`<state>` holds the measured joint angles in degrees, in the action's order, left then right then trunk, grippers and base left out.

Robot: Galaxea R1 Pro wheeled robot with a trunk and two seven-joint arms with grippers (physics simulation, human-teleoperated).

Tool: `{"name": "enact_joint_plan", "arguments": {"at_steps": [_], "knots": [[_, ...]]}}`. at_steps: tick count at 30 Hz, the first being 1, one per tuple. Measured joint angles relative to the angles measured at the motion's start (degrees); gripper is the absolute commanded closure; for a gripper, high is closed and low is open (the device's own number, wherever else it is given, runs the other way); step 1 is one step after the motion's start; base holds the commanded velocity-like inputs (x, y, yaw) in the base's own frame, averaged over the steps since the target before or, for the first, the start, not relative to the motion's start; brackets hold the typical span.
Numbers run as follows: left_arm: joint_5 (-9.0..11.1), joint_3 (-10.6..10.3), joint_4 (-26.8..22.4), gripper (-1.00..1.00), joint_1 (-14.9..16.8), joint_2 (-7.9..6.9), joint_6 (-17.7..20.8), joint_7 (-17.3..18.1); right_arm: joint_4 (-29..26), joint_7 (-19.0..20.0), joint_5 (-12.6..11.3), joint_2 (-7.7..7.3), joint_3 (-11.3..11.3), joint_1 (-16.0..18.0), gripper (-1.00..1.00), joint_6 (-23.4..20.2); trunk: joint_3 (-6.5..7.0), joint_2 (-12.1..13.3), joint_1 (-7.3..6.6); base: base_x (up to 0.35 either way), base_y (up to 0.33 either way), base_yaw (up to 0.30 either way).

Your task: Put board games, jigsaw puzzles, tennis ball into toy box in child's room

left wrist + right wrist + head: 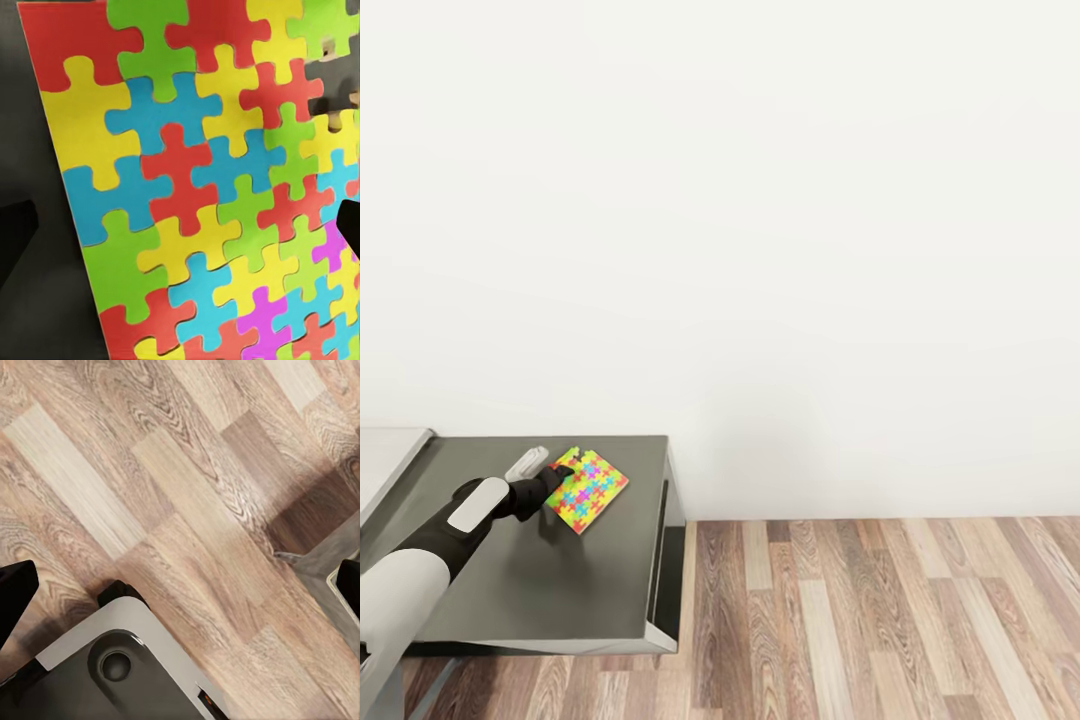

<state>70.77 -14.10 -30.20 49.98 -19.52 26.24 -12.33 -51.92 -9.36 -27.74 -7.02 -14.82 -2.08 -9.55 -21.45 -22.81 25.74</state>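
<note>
Head view: dark-grey matte surface against a plain white wall, wood-plank floor beside it. One jigsaw puzzle, a thin flat board of bright interlocking pieces, lies flat near the surface's back edge. Left tool at its near corner; grip state cannot be told.

Left wrist view: puzzle close up, red, yellow, blue, green, magenta pieces; no lettering.

Right wrist view: grained planks, grey robot base; right tool's black fingertips spread wide, empty.

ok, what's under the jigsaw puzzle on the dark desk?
The jigsaw puzzle lies flat on the dark-grey desk top, with the left hand at its near edge. Anything between board and desk is covered; none shows.
</note>
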Motion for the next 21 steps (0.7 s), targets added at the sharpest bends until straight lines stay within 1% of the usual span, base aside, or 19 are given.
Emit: {"name": "enact_joint_plan", "arguments": {"at_steps": [10,14,21], "knots": [[0.00,0.04,0.00,-1.00,0.00,0.00,-0.01,0.00,0.00,0.00,-0.01,0.00,-0.01,0.00,-1.00,0.00,0.00,0.00,0.00,0.022,0.016,0.000],[-0.01,0.01,0.00,-1.00,0.00,-0.27,0.00,0.00,0.00,0.00,-0.01,0.00,0.00,0.00,-1.00,0.00,0.00,0.00,0.00,0.084,0.058,0.000],[0.00,-0.01,0.00,-1.00,0.00,-0.62,0.02,0.00,0.00,0.00,-0.01,0.00,0.00,0.00,-1.00,0.00,0.00,0.00,0.00,0.020,0.023,0.000]]}}
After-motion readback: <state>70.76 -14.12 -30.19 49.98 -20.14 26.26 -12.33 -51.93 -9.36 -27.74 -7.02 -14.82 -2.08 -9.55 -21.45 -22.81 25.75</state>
